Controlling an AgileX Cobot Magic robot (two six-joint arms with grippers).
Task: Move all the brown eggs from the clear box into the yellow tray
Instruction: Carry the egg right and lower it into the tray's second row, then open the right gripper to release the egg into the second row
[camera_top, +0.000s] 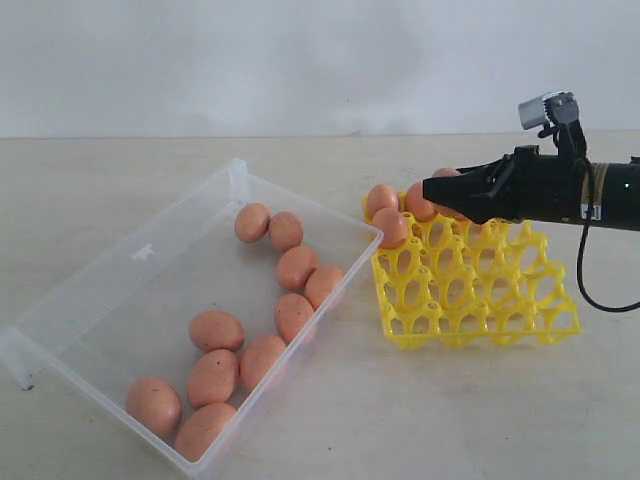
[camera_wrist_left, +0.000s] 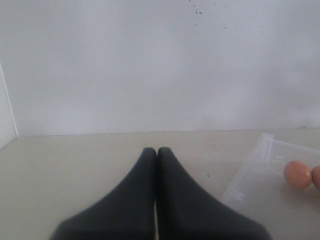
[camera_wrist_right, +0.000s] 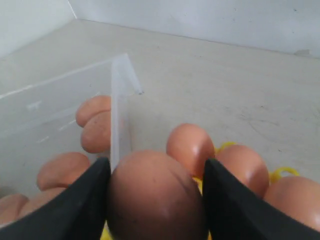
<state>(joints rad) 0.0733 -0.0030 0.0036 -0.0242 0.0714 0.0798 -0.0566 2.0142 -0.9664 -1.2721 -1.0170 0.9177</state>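
The right gripper (camera_top: 437, 190) is clasping a brown egg (camera_wrist_right: 155, 192) above the upper-left corner of the yellow tray (camera_top: 480, 300). Next comes lowering it into a free cup and releasing gently. Ten more are lying in the clear box (camera_top: 120, 290), lower left, and the left gripper (camera_wrist_left: 156, 160) is sitting clenched, empty.

Your right arm (camera_top: 560, 190) comes in from the right side, roughly level, with the wrist camera riding on top. Its claw (camera_top: 436, 190) points left. The two black fingers (camera_wrist_right: 75, 200) are clamped on either side of one brown egg (camera_wrist_right: 155, 197), touching it on both sides. Your left claw (camera_wrist_left: 156, 152) has its fingers pressed flat together with the tips meeting, and it points straight ahead. It looks high and about level, but that's hard to judge from the wrist view alone.
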